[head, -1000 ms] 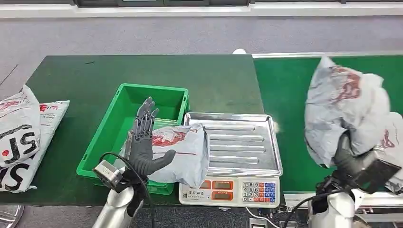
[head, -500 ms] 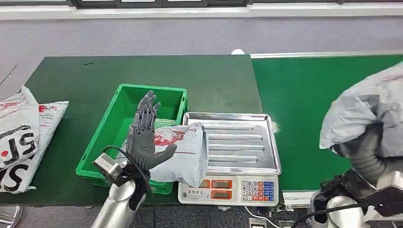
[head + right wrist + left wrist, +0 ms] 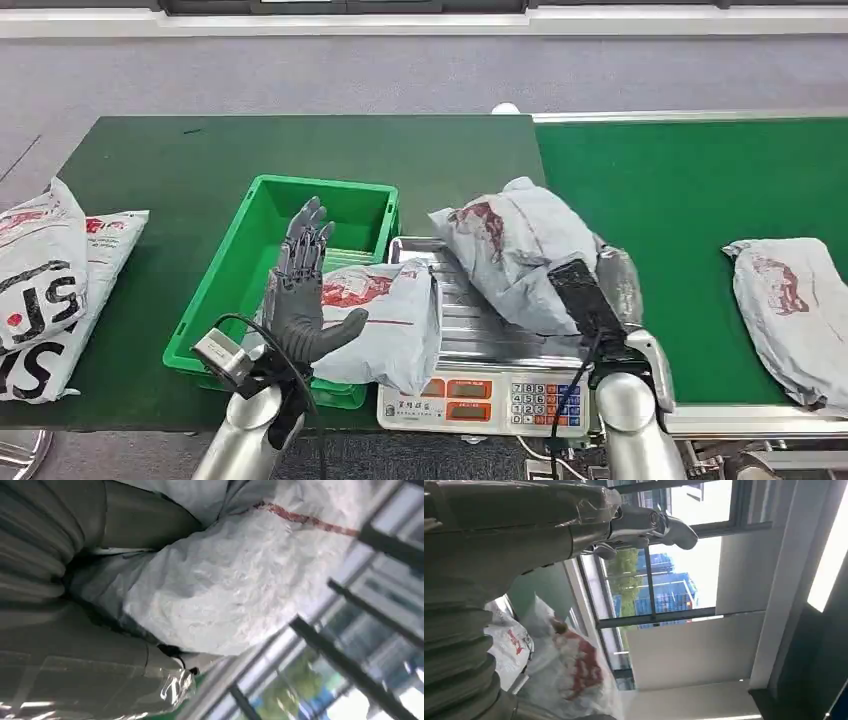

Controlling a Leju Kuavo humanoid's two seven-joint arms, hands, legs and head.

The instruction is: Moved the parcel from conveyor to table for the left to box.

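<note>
- The right hand (image 3: 590, 300) grips a crumpled grey parcel (image 3: 515, 250) with red print and holds it over the steel tray of the scale (image 3: 500, 340). Whether the parcel's underside touches the tray cannot be told.
- In the right wrist view the same parcel (image 3: 240, 580) fills the space against the palm, and the thick grey thumb (image 3: 145, 522) presses along its side; the darker fingers are hidden behind the bag.
- The scale stands at the front edge of the dark green table (image 3: 150, 160), at the table's right end, just beside the conveyor (image 3: 680, 190).
- The left hand (image 3: 300, 290) is raised upright above the front right corner of the green box (image 3: 255, 235), fingers spread wide and straight, thumb out to the side, holding nothing.
- A second grey parcel (image 3: 385, 320) lies just behind that hand, draped over the box's right front rim and onto the left edge of the scale's tray.
- In the left wrist view the left hand's fingers point out toward windows, and a grey bag with red print (image 3: 569, 675) shows past the ribbed cover.
- The green box sits near the middle of the table's front half, its right wall touching or nearly touching the scale.
- A third grey parcel (image 3: 795, 310) lies flat on the conveyor near its front edge, well apart from the right hand.
- Two white printed bags (image 3: 50, 280) rest at the table's left edge, partly overhanging it.
</note>
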